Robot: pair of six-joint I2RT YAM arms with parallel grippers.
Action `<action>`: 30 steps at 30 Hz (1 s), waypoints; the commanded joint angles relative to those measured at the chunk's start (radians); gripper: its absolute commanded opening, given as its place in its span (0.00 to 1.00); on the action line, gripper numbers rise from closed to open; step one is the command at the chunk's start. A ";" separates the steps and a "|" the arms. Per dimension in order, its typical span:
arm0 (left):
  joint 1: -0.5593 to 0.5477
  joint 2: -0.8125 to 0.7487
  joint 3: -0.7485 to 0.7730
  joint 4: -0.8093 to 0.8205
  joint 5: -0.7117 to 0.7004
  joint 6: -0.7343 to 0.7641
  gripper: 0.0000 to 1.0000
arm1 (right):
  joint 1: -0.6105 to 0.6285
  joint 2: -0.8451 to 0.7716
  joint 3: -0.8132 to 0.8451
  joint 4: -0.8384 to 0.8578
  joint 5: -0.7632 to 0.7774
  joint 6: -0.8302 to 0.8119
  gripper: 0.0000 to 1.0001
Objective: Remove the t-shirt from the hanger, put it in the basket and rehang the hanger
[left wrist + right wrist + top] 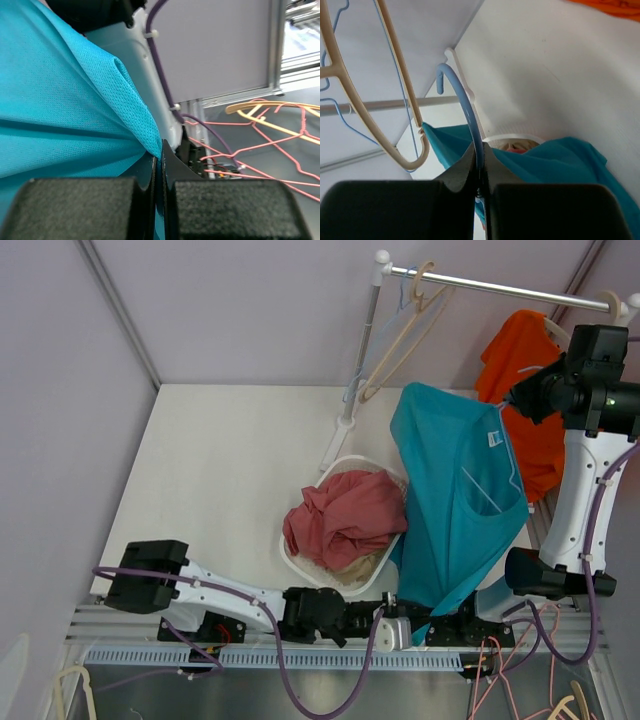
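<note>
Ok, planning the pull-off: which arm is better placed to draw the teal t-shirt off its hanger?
Left. The left gripper is shut on the teal t-shirt at its lower edge, so it can likely pull the fabric away. The right gripper is shut on the blue hanger, better as anchor.

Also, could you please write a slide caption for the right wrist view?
Right hand shut on the blue hanger by its hook, teal t-shirt just beyond.
</note>
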 commanded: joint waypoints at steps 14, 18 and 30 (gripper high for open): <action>0.048 -0.141 -0.098 0.080 -0.235 -0.036 0.01 | 0.065 -0.284 -0.221 0.177 -0.059 -0.049 0.00; 0.088 -0.262 -0.003 -0.102 -0.184 -0.086 0.01 | 0.091 -0.463 -0.458 0.390 0.005 -0.214 0.00; 0.238 -0.339 0.055 -0.367 -0.104 -0.308 0.01 | 0.103 -0.581 -0.532 0.325 0.171 -0.458 0.00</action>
